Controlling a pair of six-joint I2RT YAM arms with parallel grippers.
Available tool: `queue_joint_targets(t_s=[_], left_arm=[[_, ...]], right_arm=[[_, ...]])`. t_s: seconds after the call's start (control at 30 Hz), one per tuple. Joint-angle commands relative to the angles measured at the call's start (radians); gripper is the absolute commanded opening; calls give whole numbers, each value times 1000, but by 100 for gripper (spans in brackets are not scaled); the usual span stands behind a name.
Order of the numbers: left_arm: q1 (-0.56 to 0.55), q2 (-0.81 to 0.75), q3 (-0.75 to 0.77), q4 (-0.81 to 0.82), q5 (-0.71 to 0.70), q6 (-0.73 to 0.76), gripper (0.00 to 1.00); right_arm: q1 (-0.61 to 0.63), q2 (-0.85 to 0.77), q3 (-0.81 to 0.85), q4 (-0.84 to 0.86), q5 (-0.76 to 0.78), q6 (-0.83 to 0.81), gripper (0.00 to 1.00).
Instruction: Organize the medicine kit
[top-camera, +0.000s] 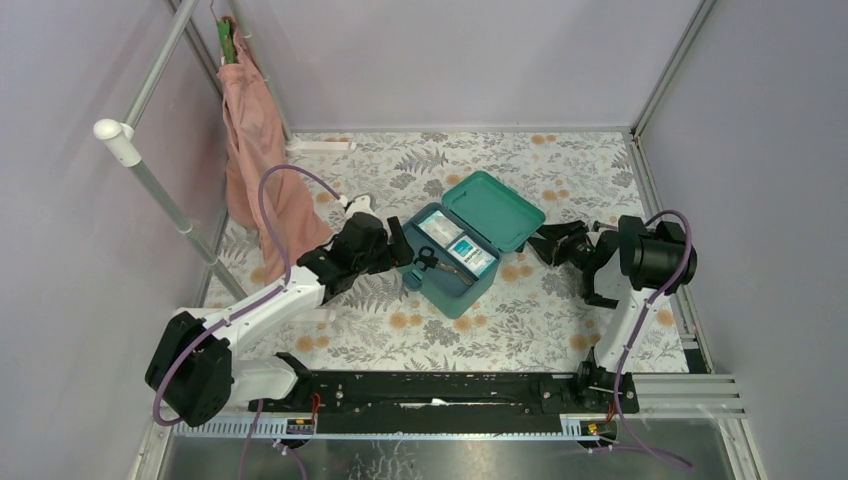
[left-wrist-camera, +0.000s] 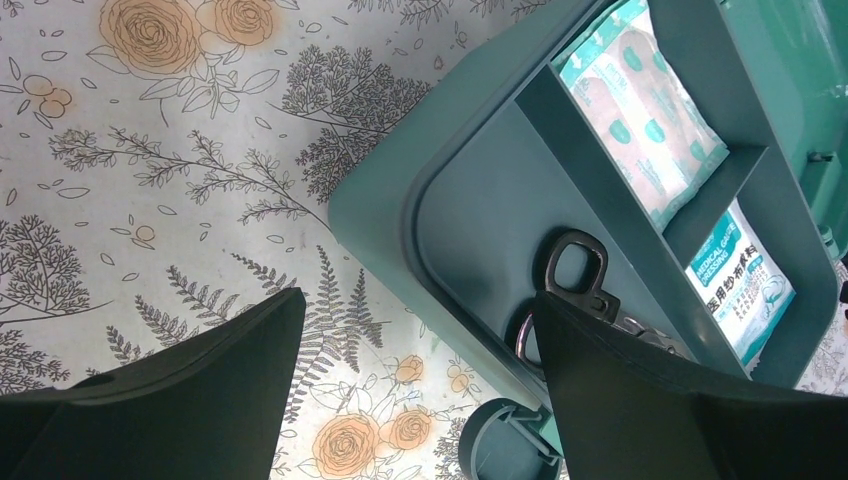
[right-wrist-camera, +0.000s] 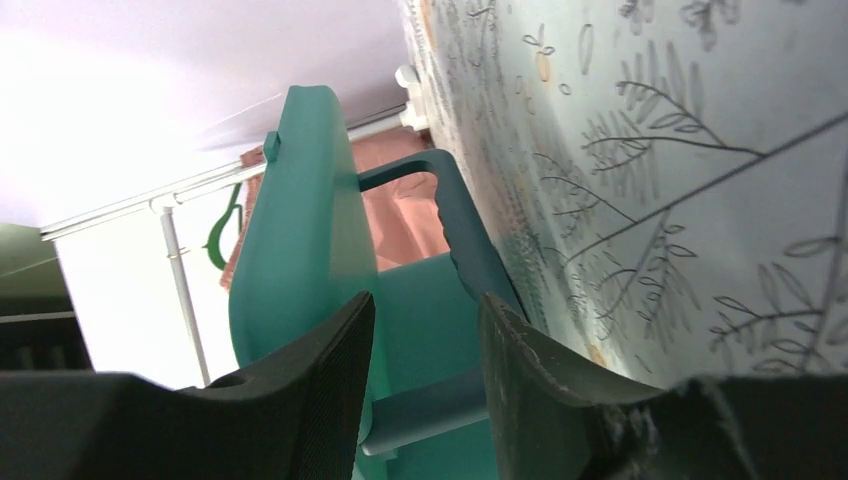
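Dark fingers (left-wrist-camera: 200, 390) of the left hand (left-wrist-camera: 420, 298) fill the lower corners of the left wrist view, spread wide with nothing between them but the flowered surface (left-wrist-camera: 150, 180) and one rounded corner of the medicine kit (left-wrist-camera: 380, 200). That hand is open and empty. Just past its finger at the lower right, a pair of scissors (left-wrist-camera: 578, 275) lies flat in the kit's long compartment, the handle loops and part of the blades showing. Two smaller compartments at the upper right each hold a packet: a bandage packet (left-wrist-camera: 640, 110) and, below it in the frame, a gauze packet (left-wrist-camera: 740, 280).

From above, the kit sits at the middle of the frame with its lid (top-camera: 495, 205) thrown back toward the upper right. The right hand (top-camera: 548, 243) is at the lid's right edge. Its own camera shows its fingers set partway apart on either side of the base of the carrying handle (right-wrist-camera: 450, 215); I cannot tell whether they actually pinch it.

Judging by this, the packing looks about done: nothing else loose is in view, though the arms hide some of the surface. The next move probably calls for drawing the left hand clear of the rim, then swinging the lid over and pressing it shut without snagging the scissors.
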Motion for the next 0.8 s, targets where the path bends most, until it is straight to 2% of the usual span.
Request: queue_joint_targets(t_s=[0.0, 0.2, 0.37, 0.47, 0.5, 0.57, 0.63, 0.7, 0.77], left_arm=[[8, 3, -15, 51, 5, 7, 92], [8, 5, -19, 51, 7, 8, 92], [9, 0, -24, 53, 8, 6, 91], [9, -7, -23, 50, 5, 8, 91], [8, -8, -21, 48, 4, 8, 91], [8, -15, -17, 47, 4, 10, 91], [9, -18, -14, 45, 3, 10, 91], [8, -20, -12, 45, 3, 11, 91], [8, -20, -10, 44, 5, 11, 91]], right_arm=[[-1, 18, 32, 271, -55, 140, 50], [0, -81, 59, 222, -88, 129, 53], [0, -248, 99, 2, -119, 2, 55], [5, -393, 154, -292, -115, -193, 56], [12, -447, 186, -451, -97, -289, 57], [51, -549, 282, -875, -17, -547, 59], [110, -617, 390, -1175, 104, -758, 61], [157, -641, 463, -1312, 172, -857, 61], [178, -642, 485, -1341, 153, -870, 62]])
